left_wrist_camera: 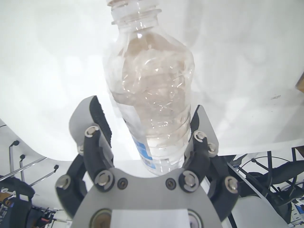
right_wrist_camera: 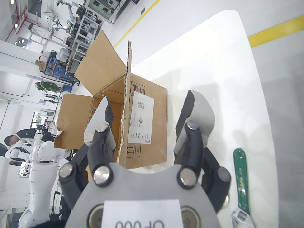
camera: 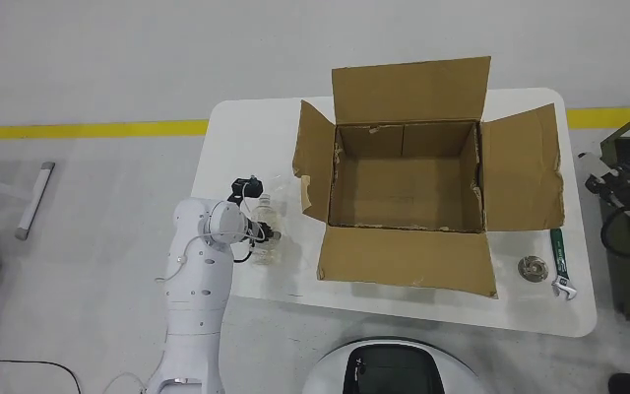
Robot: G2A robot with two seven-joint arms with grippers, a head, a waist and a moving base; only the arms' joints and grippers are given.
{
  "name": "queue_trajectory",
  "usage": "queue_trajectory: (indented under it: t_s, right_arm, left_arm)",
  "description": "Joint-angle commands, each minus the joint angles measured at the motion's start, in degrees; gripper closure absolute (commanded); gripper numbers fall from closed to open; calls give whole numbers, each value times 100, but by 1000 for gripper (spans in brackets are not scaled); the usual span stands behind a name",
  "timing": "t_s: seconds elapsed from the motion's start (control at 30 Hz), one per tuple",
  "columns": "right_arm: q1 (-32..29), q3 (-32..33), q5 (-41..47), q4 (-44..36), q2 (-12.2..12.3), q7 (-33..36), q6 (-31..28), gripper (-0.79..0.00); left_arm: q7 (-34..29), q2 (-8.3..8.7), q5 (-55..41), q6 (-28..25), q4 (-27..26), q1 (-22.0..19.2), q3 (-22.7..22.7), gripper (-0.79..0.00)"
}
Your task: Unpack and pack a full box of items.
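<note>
Clear crinkled plastic is what matters here: a transparent water bottle with a white cap (left_wrist_camera: 152, 91) sits between the fingers of the left gripper (left_wrist_camera: 147, 105). The fingers are apart, one on each side of the bottle's lower body. A gap shows at one pad (left_wrist_camera: 101, 117), while the other is at or very near the wall. The bottle's long axis runs straight out from the palm, base inward and cap pointing away.

From above, the bottle (camera: 264, 231) appears to lie at the left of the white rounded table (camera: 256, 128), lengthwise up the frame. The open brown cardboard box (camera: 409, 261), bare inside, fills the middle to its right. Any packing move would have to carry it rightward over the near flap. The left arm is plainly the nearer.

The right gripper (right_wrist_camera: 148, 98) hangs with its fingers apart and nothing between them, beyond the box's far side. A green-handled metal wrench (right_wrist_camera: 241, 179) lies close by.
</note>
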Motion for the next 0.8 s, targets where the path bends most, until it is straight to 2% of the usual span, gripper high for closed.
queue_trajectory:
  t_s: [0.0, 0.03, 0.07, 0.1, 0.2, 0.4, 0.57, 0.7, 0.73, 0.77]
  right_arm:
    - [-6, -27, -7, 0, 10, -10, -8, -708]
    - [-10, -45, -31, -2, 19, -18, -17, -717]
    - [-9, -53, -56, -12, 24, -24, -43, -730]
    - [-8, -64, -105, -23, 32, -44, -94, -785]
    - [-44, -97, -729, -106, 76, -128, -331, -785]
    - [-44, -97, -729, -106, 76, -128, -331, -785]
    - [-83, -182, -575, -79, 73, -168, -287, -785]
    - [-79, -452, -372, -97, 88, 72, -169, -785]
    - [-70, -494, -407, -104, 92, 76, -162, -606]
    - [-60, -576, -375, -106, 93, 79, -140, -314]
  left_arm:
    - [30, 5, -14, 12, 40, -8, 37, -289]
    - [44, 11, -25, 19, 55, -12, 56, -172]
    - [50, 14, -29, 24, 59, -13, 64, -120]
    - [54, 19, -48, 32, 65, -15, 72, 0]
    - [78, 37, -91, 77, 44, -19, 81, 0]
    - [-56, 92, -182, 173, -273, 54, -11, 0]
    - [-264, 156, -374, 312, -820, 203, -224, 0]
    - [-391, 219, -554, 460, -1472, 297, -447, 0]
    - [-391, 229, -587, 487, -1556, 306, -476, 0]
    - [-391, 242, -674, 544, -1694, 298, -529, 0]
